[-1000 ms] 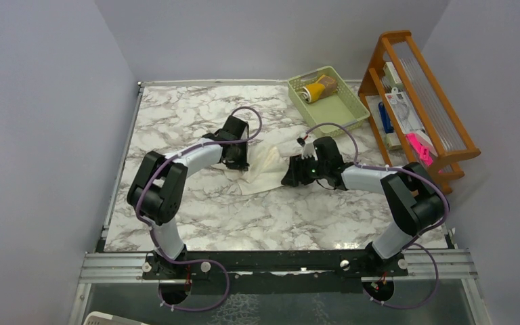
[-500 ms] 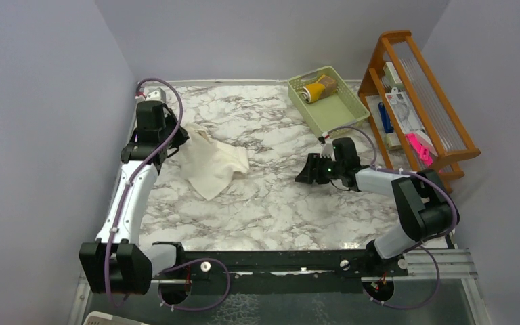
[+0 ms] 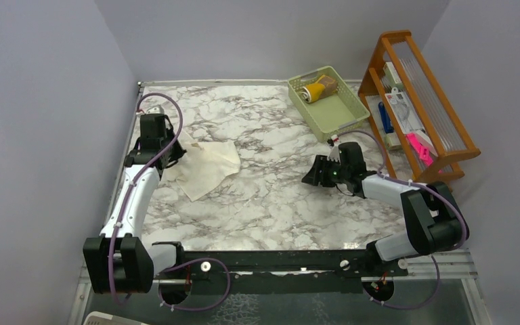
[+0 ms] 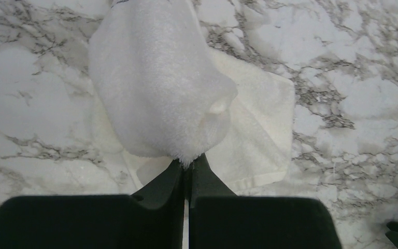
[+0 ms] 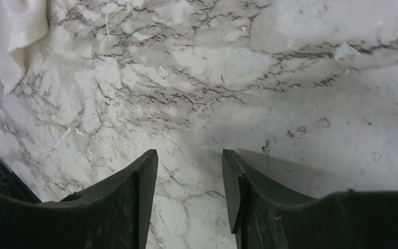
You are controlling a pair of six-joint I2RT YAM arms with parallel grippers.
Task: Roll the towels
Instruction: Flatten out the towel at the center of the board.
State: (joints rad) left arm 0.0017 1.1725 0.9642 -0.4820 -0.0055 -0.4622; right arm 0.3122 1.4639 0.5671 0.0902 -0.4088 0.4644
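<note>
A cream-white towel (image 3: 206, 166) lies spread on the marble table (image 3: 271, 203) at the left, with one corner lifted. My left gripper (image 3: 170, 154) is shut on that corner; in the left wrist view the towel (image 4: 155, 78) bulges just past the closed fingertips (image 4: 179, 171) of the left gripper (image 4: 189, 165). My right gripper (image 3: 313, 176) hovers low over bare marble right of centre, well apart from the towel. The right gripper (image 5: 189, 158) stands open with nothing between its fingers. A mustard-yellow rolled towel (image 3: 319, 89) and a tan-brown one (image 3: 329, 80) lie in the basket.
The pale green basket (image 3: 338, 112) sits at the back right of the table. A wooden rack (image 3: 440, 118) with small items stands beyond the table's right edge. Grey walls close in the left, back and right sides. A towel corner (image 5: 20, 21) shows top left in the right wrist view.
The left arm swung out to the far left, dragging the cream towel with it, and has now laid it flatter. The right gripper backed away to the right, its jaws narrowing slightly.
</note>
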